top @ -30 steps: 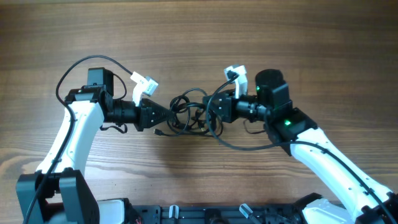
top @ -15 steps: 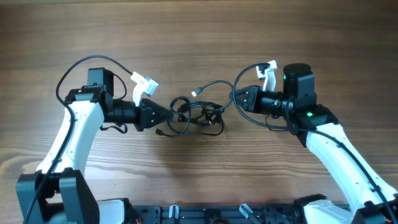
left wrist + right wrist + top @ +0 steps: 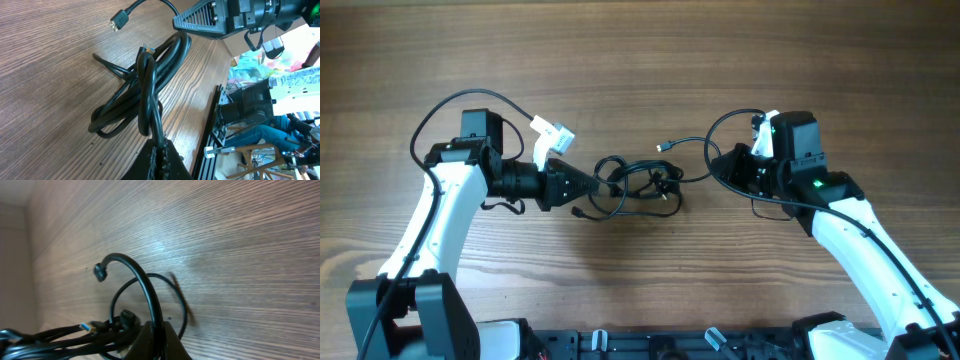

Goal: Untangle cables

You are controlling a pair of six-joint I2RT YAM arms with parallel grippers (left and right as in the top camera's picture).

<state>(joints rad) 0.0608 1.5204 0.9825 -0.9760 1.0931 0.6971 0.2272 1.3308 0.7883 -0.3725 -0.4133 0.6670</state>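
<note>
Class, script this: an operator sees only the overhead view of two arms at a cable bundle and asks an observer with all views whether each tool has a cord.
Operator: Left side: anything gripped?
Observer: Yes; the left wrist view shows the left tool shut on one strand of the cables.
Operator: And the right?
Observer: The right tool pinches a cord that arcs up to a loose plug.

Glossy black cables (image 3: 635, 187), wood-grain table (image 3: 640, 60)
</note>
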